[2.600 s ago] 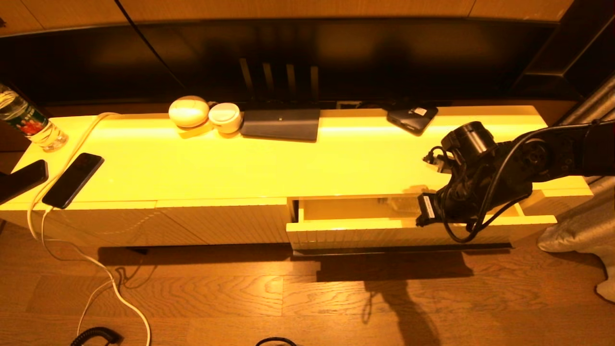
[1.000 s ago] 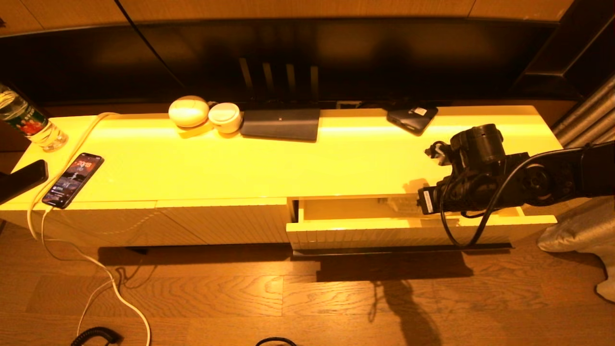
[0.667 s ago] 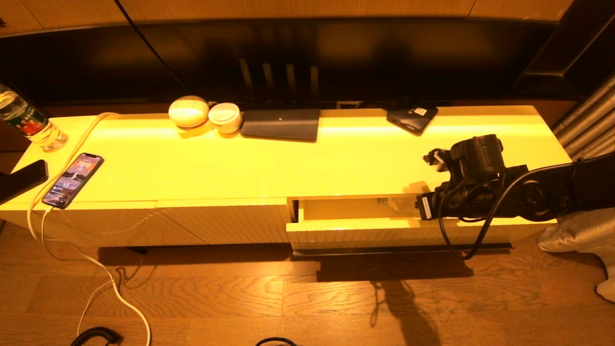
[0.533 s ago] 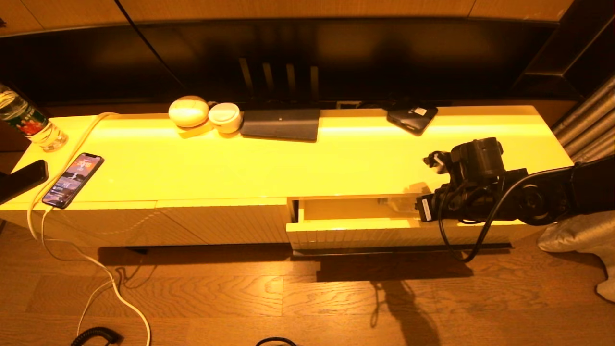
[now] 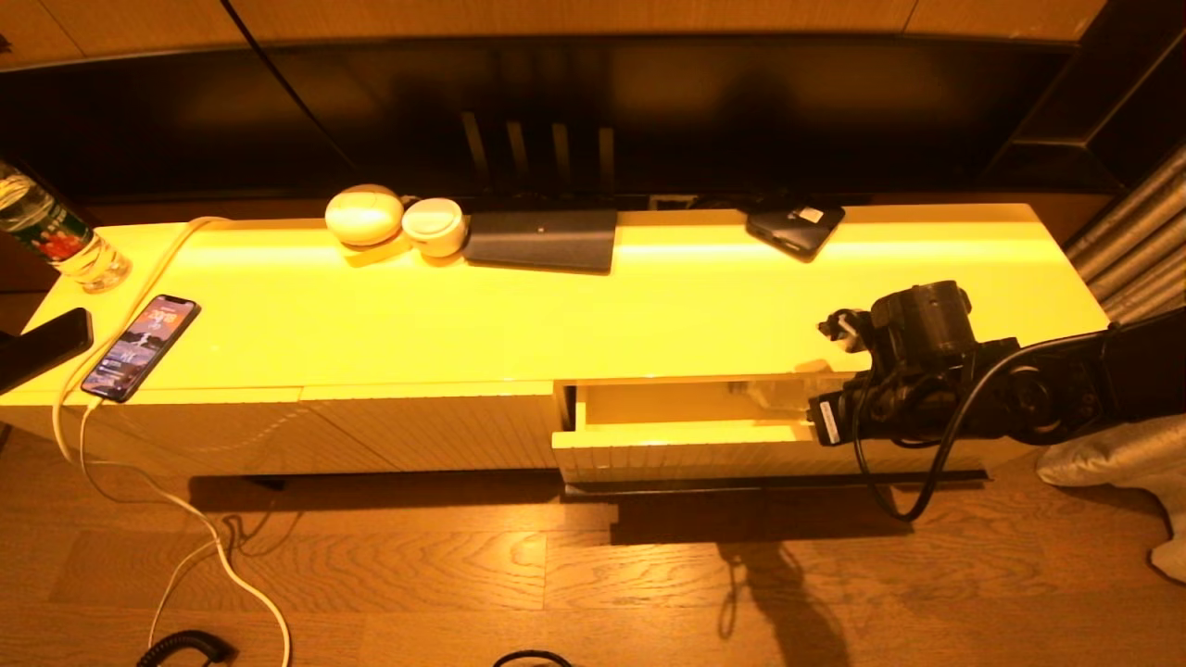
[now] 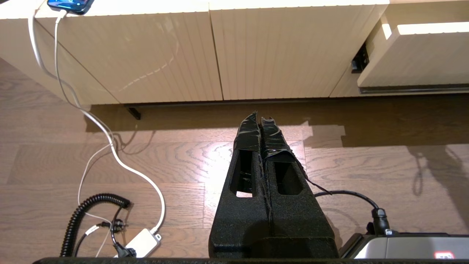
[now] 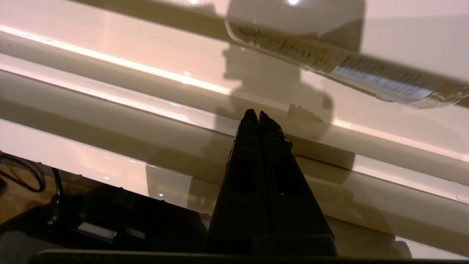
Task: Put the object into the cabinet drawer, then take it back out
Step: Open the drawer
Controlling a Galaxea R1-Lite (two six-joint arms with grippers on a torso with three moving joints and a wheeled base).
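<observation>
The cabinet drawer (image 5: 704, 449) stands pulled out at the right of the low cabinet; the left wrist view also shows the drawer (image 6: 414, 58) with its dark handle strip. The object (image 5: 774, 394), a clear bottle, lies on its side inside; in the right wrist view the object (image 7: 366, 77) lies past the fingertips, untouched. My right gripper (image 7: 255, 114) is shut and empty, pointing at the drawer's front rim. In the head view my right arm (image 5: 927, 389) covers the drawer's right part and hides the fingers. My left gripper (image 6: 261, 118) hangs shut over the floor in front of the cabinet.
On the cabinet top are a labelled bottle (image 5: 56, 236) at the far left, a lit phone (image 5: 139, 347) on a white cable, two round white items (image 5: 398, 220), a dark flat box (image 5: 542, 239) and a dark device (image 5: 795, 227). Grey cloth (image 5: 1103, 459) lies right of the cabinet.
My right arm has dropped lower and come toward the drawer's front edge, still shut. The bottle stays lying in the drawer. The phone screen lit up.
</observation>
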